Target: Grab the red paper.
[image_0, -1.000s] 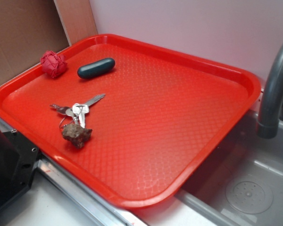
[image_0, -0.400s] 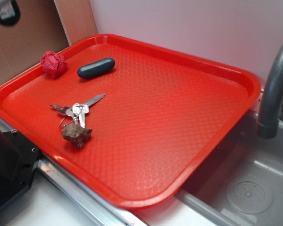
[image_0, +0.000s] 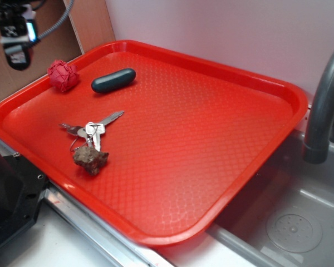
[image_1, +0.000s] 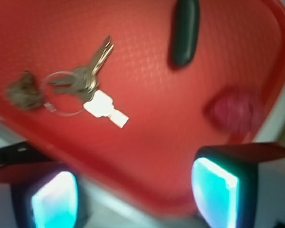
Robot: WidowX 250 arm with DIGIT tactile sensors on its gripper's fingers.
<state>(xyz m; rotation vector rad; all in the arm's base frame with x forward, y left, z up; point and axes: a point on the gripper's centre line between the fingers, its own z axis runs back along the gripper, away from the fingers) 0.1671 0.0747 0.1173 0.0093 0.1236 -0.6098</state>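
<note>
The red paper (image_0: 63,75) is a small wrinkly dark red ball lying at the far left corner of the red tray (image_0: 222,144). In the wrist view the red paper (image_1: 235,111) shows blurred, up and to the right of the jaws. My gripper (image_0: 15,47) hangs high at the upper left, above and to the left of the ball, clear of the tray. In the wrist view the gripper (image_1: 133,194) is open, its two cyan pads wide apart with nothing between them.
A dark oval case (image_0: 113,80) lies just right of the ball. A bunch of keys (image_0: 92,129) and a brown rock (image_0: 91,158) sit nearer the front left. A grey sink (image_0: 292,222) with a faucet (image_0: 323,111) is at the right. Cardboard (image_0: 28,33) stands behind.
My gripper has come down into the exterior view at the upper left; a second ago it was out of frame. Nothing on the tray has moved.
</note>
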